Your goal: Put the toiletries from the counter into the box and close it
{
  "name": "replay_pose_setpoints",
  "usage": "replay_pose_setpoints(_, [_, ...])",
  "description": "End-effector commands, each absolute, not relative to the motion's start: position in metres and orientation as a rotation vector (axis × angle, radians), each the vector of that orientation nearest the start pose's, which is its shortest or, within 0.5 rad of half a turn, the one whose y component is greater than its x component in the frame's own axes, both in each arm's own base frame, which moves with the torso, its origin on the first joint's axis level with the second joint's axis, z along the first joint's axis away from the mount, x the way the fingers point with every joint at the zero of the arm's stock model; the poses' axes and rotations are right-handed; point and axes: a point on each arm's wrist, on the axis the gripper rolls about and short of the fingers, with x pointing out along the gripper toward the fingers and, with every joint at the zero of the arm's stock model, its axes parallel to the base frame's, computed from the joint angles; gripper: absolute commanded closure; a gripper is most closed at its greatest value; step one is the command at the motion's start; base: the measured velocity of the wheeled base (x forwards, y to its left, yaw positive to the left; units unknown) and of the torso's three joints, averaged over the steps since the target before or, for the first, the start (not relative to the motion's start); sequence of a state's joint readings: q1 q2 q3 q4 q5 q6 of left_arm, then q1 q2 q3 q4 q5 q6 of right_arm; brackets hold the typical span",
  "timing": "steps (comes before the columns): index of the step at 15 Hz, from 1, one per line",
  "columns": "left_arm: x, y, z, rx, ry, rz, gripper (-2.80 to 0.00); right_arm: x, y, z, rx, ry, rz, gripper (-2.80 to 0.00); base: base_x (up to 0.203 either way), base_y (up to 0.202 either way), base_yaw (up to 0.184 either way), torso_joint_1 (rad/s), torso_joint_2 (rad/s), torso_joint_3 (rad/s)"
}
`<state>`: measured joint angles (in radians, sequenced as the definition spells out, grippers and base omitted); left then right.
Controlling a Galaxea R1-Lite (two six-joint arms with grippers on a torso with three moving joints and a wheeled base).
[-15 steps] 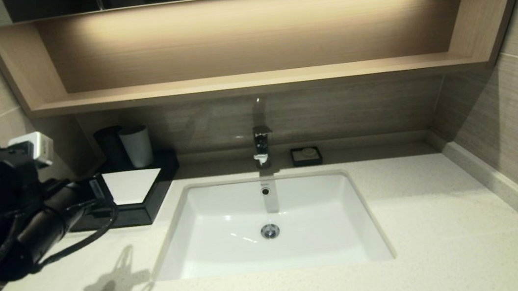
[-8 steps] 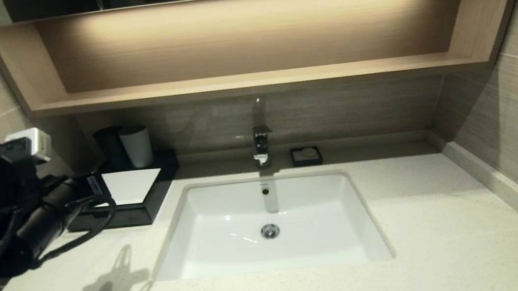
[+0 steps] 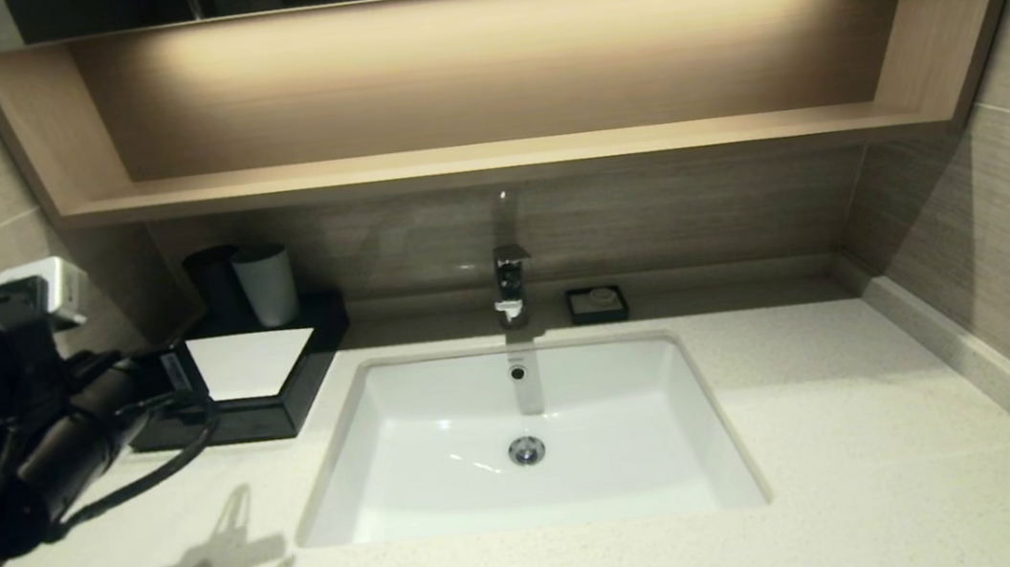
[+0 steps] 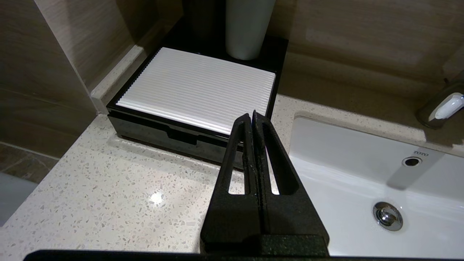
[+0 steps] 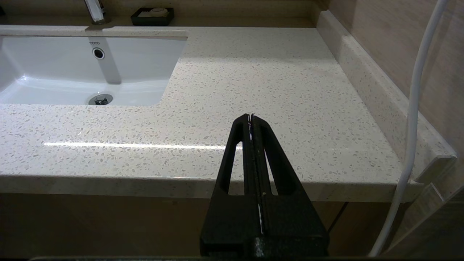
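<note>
Left arm drifted leftward; left pincer (image 4: 252, 116) pressed together near box (image 4: 174, 136); sink (image 4: 362, 145) marked TOTO.

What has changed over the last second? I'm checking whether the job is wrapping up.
The left arm has drawn back a little toward the left edge of the head view, uncovering more of the box and its white panel. The left gripper is shut and empty, nothing taken or let go. The box drawer stays closed, and the cups, sink and soap dish have not moved.
</note>
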<state>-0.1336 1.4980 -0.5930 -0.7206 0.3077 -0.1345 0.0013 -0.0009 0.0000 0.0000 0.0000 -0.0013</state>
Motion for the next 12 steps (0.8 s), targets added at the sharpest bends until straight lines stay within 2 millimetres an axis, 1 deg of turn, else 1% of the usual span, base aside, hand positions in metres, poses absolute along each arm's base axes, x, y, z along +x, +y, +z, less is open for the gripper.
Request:
replay_pose_setpoints(1, [0.235,-0.025,0.192,-0.097,0.153,0.186,0.0,-0.023,0.0,0.075,-0.002,0.002,0.002,0.0,0.0,0.0,0.0,0.0,0.0,0.0])
replay_pose_setpoints(7, [0.211,-0.025,0.193,-0.101,0.139,0.165,0.0,-0.023,0.0,0.075,-0.002,0.002,0.002,0.0,0.0,0.0,0.0,0.0,0.0,0.0])
replay_pose_setpoints(12, [0.184,-0.021,0.194,-0.082,0.118,0.158,0.0,-0.023,0.0,0.075,-0.003,0.001,0.002,0.0,0.0,0.0,0.0,0.0,0.0,0.0])
